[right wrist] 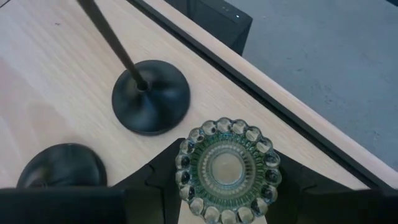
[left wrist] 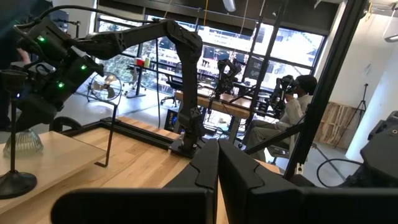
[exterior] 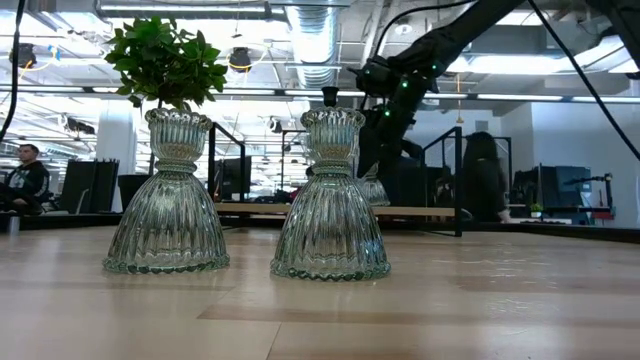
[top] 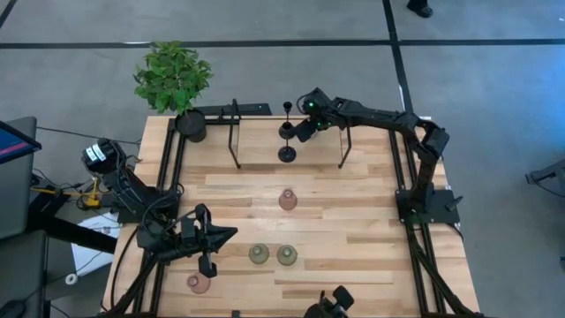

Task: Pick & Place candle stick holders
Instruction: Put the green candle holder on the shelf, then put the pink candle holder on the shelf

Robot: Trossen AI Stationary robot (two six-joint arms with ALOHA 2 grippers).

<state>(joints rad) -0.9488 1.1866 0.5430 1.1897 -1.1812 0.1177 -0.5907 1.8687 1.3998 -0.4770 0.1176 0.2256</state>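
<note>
At the table's far edge, right end effector [right wrist: 227,186] gripping a green glass holder [right wrist: 227,169] — ribbed, scalloped rim.

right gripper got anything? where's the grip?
Yes. The right gripper holds a green glass candle holder, fingers on opposite sides of its body just below the beaded rim. The left gripper holds nothing.

Potted green plant [top: 173,78] in black pot [top: 190,124] at far left corner of light wooden table [top: 353,230]. Two tall black wire frames [top: 235,132] upright near far edge, well apart. Black rail [right wrist: 249,74] along table edge, grey floor beyond. Laptop [top: 13,141] off table to the left, papers [top: 88,243] on floor nearby. Seated person [left wrist: 292,102] at desk in background; another seated person [exterior: 25,180] at far left of room.
</note>
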